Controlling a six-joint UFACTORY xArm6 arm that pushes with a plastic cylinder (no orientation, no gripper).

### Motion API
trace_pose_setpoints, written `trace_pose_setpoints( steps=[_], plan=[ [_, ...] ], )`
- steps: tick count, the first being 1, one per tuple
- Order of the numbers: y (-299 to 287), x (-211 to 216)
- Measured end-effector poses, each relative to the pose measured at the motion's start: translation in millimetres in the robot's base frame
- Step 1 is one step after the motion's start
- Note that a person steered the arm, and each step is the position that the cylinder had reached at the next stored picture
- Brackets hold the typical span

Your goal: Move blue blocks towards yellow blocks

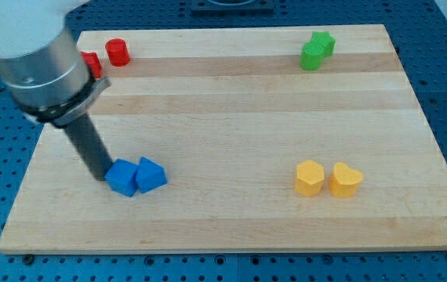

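Two blue blocks sit side by side at the board's lower left: a blue cube and a blue wedge-like block, touching each other. My tip rests against the left side of the blue cube. Two yellow blocks sit at the lower right: a yellow hexagonal block and a yellow heart-shaped block, close together. The blue blocks lie far to the left of the yellow ones.
A red cylinder and another red block, partly hidden by the arm, sit at the top left. Two green blocks sit at the top right. The wooden board ends in blue pegboard all around.
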State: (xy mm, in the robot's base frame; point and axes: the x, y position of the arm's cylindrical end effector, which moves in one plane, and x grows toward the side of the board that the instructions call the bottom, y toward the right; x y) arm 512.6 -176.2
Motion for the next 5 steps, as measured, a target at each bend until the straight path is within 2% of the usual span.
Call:
trace_pose_setpoints(
  steps=[1,3,5],
  plan=[
    [15,-18],
    [-70,-5],
    [3,9]
  ],
)
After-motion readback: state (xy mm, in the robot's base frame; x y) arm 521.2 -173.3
